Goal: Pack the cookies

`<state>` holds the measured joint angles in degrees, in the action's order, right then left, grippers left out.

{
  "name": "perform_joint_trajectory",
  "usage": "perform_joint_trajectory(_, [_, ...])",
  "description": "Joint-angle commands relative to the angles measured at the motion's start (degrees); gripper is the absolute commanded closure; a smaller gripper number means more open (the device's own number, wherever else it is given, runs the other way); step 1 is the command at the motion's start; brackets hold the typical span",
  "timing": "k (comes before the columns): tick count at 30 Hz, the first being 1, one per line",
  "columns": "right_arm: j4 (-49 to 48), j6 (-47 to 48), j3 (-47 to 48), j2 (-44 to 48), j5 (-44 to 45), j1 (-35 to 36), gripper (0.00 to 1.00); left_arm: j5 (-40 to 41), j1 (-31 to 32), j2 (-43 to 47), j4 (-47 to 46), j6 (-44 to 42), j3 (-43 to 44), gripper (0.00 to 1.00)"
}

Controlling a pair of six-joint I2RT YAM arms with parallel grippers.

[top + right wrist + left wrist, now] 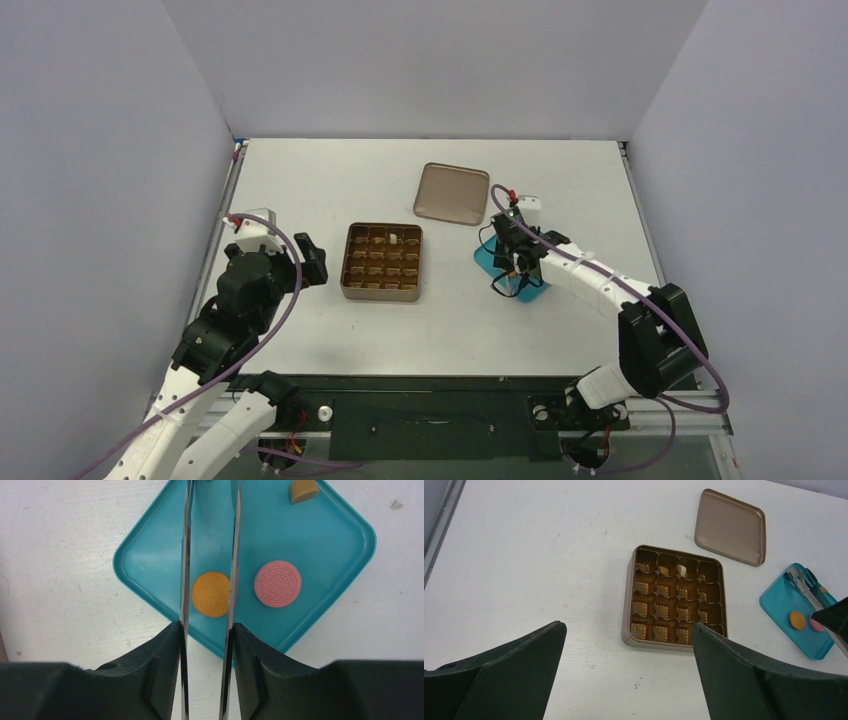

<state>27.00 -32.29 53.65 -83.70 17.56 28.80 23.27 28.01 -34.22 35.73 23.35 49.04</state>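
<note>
Your right gripper [206, 630] is clamping a pair of tweezers [186, 555], fingers pressing on the outsides of both blades. The blades are standing apart and nothing is sitting between them as a held load.

Key relation: the orange cookie [211, 594] is lying flat on the teal plate [150, 565], framed between the two blades in the right wrist view. The left blade is running just beside its left edge and the right blade is crossing its right edge. The tips are running out of frame, so you can't tell whether they're touching the cookie or hanging above it. It's round, so there's no long axis to line up with.

The pink cookie [277, 583] is lying just right of the right blade, apart from the orange one. It's the thing you're risking nudging. A tan piece [303, 490] is sitting at the plate's far corner.

Your left gripper [626, 626] is hanging wide apart and empty, left of the gridded tin [628, 615], well apart from the plate. The right arm is nearer by far.

The tin is sitting open on the worktop [524, 555], lid [730, 527] lying off behind it, with a cream piece [682, 570] in a back-row cell. Most cells are looking unfilled, so packing is at an early stage.
</note>
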Motion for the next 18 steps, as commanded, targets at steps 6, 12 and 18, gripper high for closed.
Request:
perform_joint_trajectory(6, [-1.82,0.79,3.64,-1.8,2.21,-0.6,0.68,-0.42,-0.24,0.22,-3.18,-0.15,0.35,0.03])
perform_joint_trajectory(12, [-1.76,1.0,3.61,-1.46,2.3,-0.72,0.73,-0.42,-0.24,0.21,-3.19,-0.15,0.36,0.03])
perform_joint_trajectory(18, [-0.67,1.39,3.12,0.66,3.02,-0.75,0.8,-0.41,-0.24,0.16,-3.12,-0.15,0.35,0.03])
